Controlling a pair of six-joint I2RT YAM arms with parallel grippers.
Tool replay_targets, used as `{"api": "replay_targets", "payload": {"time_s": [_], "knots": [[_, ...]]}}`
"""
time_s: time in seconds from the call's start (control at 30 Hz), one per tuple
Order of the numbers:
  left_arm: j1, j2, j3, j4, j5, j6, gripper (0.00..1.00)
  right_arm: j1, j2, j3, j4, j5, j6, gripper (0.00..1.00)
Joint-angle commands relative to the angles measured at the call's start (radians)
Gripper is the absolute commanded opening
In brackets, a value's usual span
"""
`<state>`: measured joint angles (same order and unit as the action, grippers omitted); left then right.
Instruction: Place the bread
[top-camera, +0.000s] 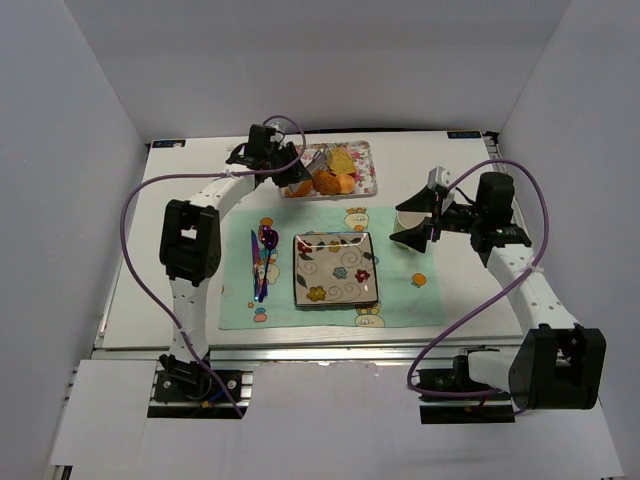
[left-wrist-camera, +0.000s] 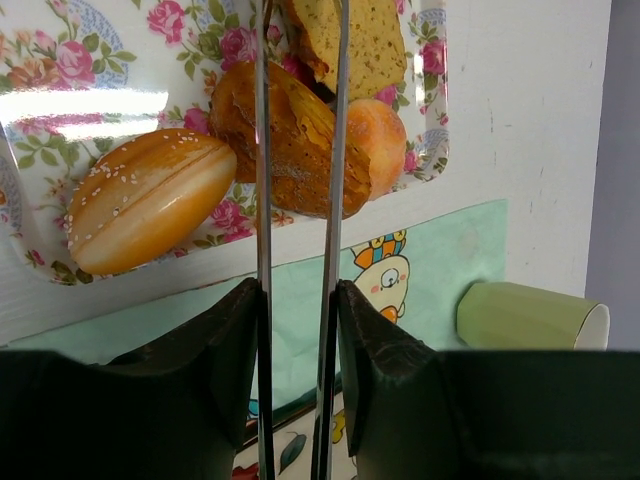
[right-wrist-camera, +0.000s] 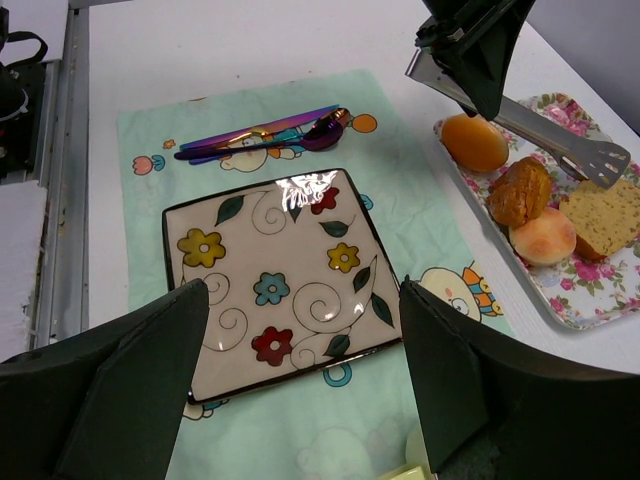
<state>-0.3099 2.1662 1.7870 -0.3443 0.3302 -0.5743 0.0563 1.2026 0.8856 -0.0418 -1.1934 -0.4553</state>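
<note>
Tongs (right-wrist-camera: 560, 135) sit clamped in the left gripper (left-wrist-camera: 298, 300), whose jaws press on the two metal arms from outside, at the far edge of the desk (top-camera: 420, 150). That gripper hangs over the left end of a floral tray (top-camera: 365, 185) lying along the far edge. Nearer, at the left edge of a pale green placemat (top-camera: 400, 300), purple cutlery (right-wrist-camera: 265, 135) lies side by side. On the tray, a sesame bun (left-wrist-camera: 150, 200) lies at the left end. Beside it is a darker brown roll (left-wrist-camera: 290, 140), touching a small round bun (left-wrist-camera: 375, 145).

The bread (left-wrist-camera: 350, 40), a golden slice, lies past them in the tray's right half, toward its far rim. In the left wrist view the tong arms run over the brown roll and reach toward the bread. In the right wrist view the slotted tip hangs just by the slice, but whether it touches cannot be told.

A square flowered plate (right-wrist-camera: 280, 270) rests in the middle of the placemat. Over the placemat's right edge hovers the right gripper (right-wrist-camera: 300, 290), its jaws spread wide and holding nothing. A pale green cup (left-wrist-camera: 530, 315) stands upright just inside the placemat's far right corner.
</note>
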Motion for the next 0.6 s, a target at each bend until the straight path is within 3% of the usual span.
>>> {"api": "replay_targets", "payload": {"time_s": [0.0, 0.3, 0.4, 0.57], "knots": [[-0.005, -0.023, 0.023, -0.007, 0.03, 0.007, 0.46, -0.009, -0.025, -0.004, 0.031, -0.031, 0.009, 0.81], [-0.005, 0.006, 0.037, 0.008, 0.059, -0.016, 0.43, -0.01, -0.026, -0.002, 0.065, -0.032, 0.017, 0.81], [-0.005, 0.012, 0.038, 0.024, 0.075, -0.032, 0.37, -0.012, -0.028, -0.002, 0.066, -0.034, 0.018, 0.82], [-0.005, -0.02, 0.035, 0.048, 0.086, -0.051, 0.08, -0.016, -0.029, -0.001, 0.068, -0.035, 0.021, 0.81]]}}
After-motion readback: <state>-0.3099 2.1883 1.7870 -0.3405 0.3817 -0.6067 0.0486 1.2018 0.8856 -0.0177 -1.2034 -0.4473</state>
